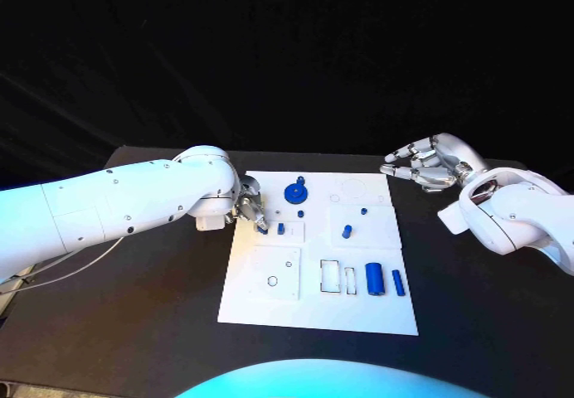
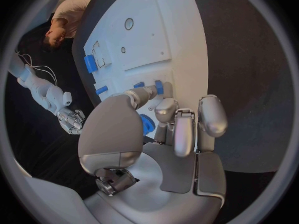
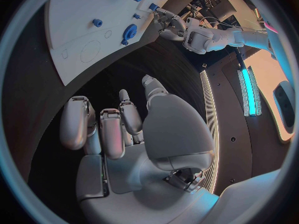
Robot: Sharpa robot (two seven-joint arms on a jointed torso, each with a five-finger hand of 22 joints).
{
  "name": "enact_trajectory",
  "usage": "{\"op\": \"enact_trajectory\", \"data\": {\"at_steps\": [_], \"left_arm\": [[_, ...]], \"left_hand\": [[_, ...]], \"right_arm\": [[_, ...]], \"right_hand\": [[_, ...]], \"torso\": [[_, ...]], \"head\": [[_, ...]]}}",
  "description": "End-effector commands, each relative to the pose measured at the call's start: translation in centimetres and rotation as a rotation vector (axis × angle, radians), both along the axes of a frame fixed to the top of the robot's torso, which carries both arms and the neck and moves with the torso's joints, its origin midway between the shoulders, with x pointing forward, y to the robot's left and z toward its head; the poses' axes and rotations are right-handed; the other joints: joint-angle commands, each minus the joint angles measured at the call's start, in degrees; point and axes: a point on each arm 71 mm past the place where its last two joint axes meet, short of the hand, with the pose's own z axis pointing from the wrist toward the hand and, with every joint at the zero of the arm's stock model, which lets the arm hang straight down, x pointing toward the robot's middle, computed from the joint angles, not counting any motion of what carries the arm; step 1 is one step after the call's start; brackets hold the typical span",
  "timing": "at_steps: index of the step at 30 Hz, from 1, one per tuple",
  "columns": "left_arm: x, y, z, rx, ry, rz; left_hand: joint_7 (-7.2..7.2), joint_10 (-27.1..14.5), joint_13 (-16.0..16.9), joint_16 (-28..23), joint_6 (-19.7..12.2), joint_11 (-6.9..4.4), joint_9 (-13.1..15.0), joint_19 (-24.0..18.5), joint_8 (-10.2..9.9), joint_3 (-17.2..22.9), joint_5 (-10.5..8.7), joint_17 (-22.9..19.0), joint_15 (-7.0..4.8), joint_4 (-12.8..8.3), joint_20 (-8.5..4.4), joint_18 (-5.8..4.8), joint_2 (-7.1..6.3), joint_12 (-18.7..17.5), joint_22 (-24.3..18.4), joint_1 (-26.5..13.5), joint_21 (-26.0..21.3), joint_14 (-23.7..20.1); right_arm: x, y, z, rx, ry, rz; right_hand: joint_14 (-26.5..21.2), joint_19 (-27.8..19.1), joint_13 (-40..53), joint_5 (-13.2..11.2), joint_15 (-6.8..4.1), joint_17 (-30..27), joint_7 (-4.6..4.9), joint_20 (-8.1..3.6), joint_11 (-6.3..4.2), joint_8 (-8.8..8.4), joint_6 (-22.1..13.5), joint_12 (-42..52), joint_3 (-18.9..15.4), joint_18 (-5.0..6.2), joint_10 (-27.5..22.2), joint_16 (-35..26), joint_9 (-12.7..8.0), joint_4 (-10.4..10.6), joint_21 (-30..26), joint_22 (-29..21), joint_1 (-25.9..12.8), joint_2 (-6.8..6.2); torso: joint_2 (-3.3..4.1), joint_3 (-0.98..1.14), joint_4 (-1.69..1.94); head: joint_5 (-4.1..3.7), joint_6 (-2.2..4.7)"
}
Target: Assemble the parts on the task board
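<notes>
The silver left hand (image 1: 248,209) pinches a small blue peg (image 2: 159,87) at the flat white task board's (image 1: 287,311) left edge, while the silver right hand (image 1: 427,163) hovers off its far right corner, fingers loosely curled, holding nothing.

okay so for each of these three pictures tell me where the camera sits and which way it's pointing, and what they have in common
Head view: from the robot's head, looking down at the task board; both white arms and the left hand and right hand show.
Left wrist view: behind the left hand, facing along the board; palm and fingers in the middle.
Right wrist view: behind the right hand, over the black table beside the board.
Shared: all three show the board and the blue gear.
</notes>
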Motion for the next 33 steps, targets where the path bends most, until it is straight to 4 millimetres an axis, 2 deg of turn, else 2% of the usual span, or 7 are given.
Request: {"op": "enact_trajectory", "data": {"at_steps": [1, 17, 29, 33], "left_arm": [[-0.86, -0.84, -1.16, 0.009, 0.054, -0.054], [-0.62, -0.87, -1.07, 0.001, 0.031, -0.036], [-0.62, -0.90, -1.11, 0.004, 0.037, -0.041], [-0.59, -0.85, -1.12, 0.005, 0.037, -0.040]], "left_hand": [[-1.37, 1.45, 0.24, 0.30, 1.84, -0.78, 0.29, 0.54, 0.60, 8.30, 0.34, 6.03, -0.48, -8.49, 0.02, -0.64, 0.21, 0.46, 0.42, -0.67, 0.48, 3.63], [-2.28, 3.05, 1.79, 0.37, 2.57, -1.47, 1.01, 1.90, 2.14, 6.56, 0.03, 6.12, -0.95, -7.58, -0.17, -1.11, 1.37, 2.05, 2.64, -2.47, 1.57, 3.69], [-2.59, 3.52, 2.15, 0.36, 2.78, -1.70, 1.10, 2.03, 2.49, 5.19, -0.21, 6.10, -1.12, -7.46, -0.23, -1.16, 1.24, 2.47, 2.88, -3.02, 1.69, 3.70], [-2.82, 3.69, 2.20, 0.36, 2.82, -1.86, 1.04, 2.04, 2.57, 3.50, -0.49, 6.10, -1.23, -6.77, -0.27, -1.17, 1.32, 2.56, 2.94, -3.81, 1.70, 3.71]], "right_arm": [[-0.04, 0.09, 0.03, 0.000, -0.005, 0.010], [-0.02, 0.08, 0.02, 0.000, -0.006, 0.009], [-0.03, 0.04, 0.03, 0.000, -0.005, 0.009], [-0.04, 0.04, 0.03, 0.000, -0.006, 0.009]], "right_hand": [[3.33, -0.39, -0.06, 0.30, -0.50, 4.31, -0.24, -0.06, -0.09, 0.41, 0.10, 0.10, -0.16, 0.61, 0.08, -0.28, 0.11, 0.01, -0.22, 2.89, 0.13, 0.52], [3.33, -0.39, -0.06, 0.30, -0.50, 4.31, -0.24, -0.06, -0.09, 0.41, 0.10, 0.10, -0.16, 0.61, 0.08, -0.28, 0.11, 0.01, -0.22, 2.89, 0.13, 0.52], [3.33, -0.39, -0.06, 0.30, -0.50, 4.31, -0.24, -0.06, -0.09, 0.41, 0.10, 0.10, -0.16, 0.61, 0.08, -0.28, 0.11, 0.01, -0.22, 2.89, 0.13, 0.52], [3.33, -0.39, -0.06, 0.30, -0.50, 4.31, -0.24, -0.06, -0.09, 0.41, 0.10, 0.10, -0.16, 0.61, 0.08, -0.28, 0.11, 0.01, -0.22, 2.89, 0.13, 0.52]], "torso": [[0.01, -0.03, 0.02], [0.00, -0.01, -0.02], [0.00, -0.03, 0.01], [0.00, -0.04, 0.00]], "head": [[0.03, 0.02], [0.04, 0.01], [-0.08, 0.06], [-0.07, 0.07]]}}
